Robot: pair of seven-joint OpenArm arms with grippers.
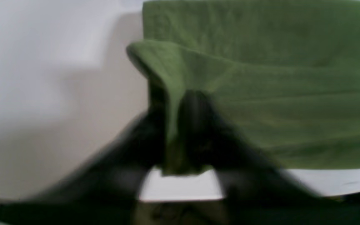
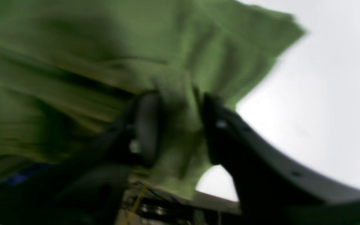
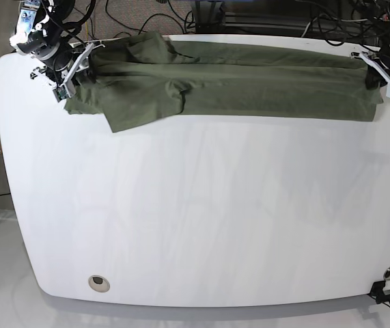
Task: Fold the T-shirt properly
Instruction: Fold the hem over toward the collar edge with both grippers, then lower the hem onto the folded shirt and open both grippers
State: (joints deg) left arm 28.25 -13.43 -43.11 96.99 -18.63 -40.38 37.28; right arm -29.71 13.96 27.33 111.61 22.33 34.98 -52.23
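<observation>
I see the T-shirt [image 3: 229, 82], plain olive green, stretched into a long folded band along the table's far edge, layers doubled over lengthwise, one sleeve spread flat toward me at one end, cloth creased, both ends slightly raised

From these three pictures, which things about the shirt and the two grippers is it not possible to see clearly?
- Left wrist view: the left gripper is motion-blurred; cloth of the T-shirt lies between the fingers, but real pinching cannot be told.
- Right wrist view: the right gripper is blurred; cloth between the spread fingers hides any contact.
- Base view: the neck and layer count of the T-shirt are hidden by its own folds; both grippers are too small.
</observation>
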